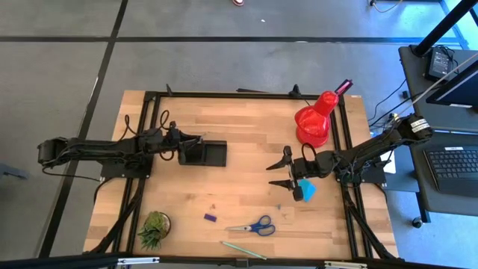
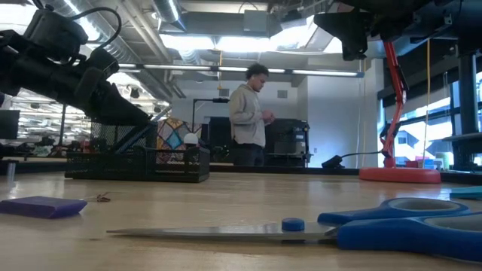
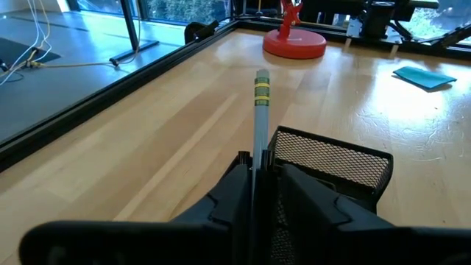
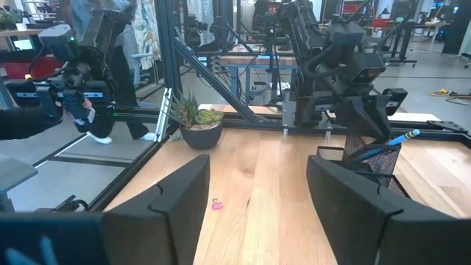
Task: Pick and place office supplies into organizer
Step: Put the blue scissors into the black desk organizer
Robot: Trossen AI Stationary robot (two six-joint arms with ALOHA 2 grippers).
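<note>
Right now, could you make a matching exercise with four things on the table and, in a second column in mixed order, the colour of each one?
Things:
1. scissors handles
2. desk lamp
3. sticky-note pad
4. organizer

Colours:
A. black
B. cyan
C. blue
D. red

Pairs: 1-C, 2-D, 3-B, 4-A
</note>
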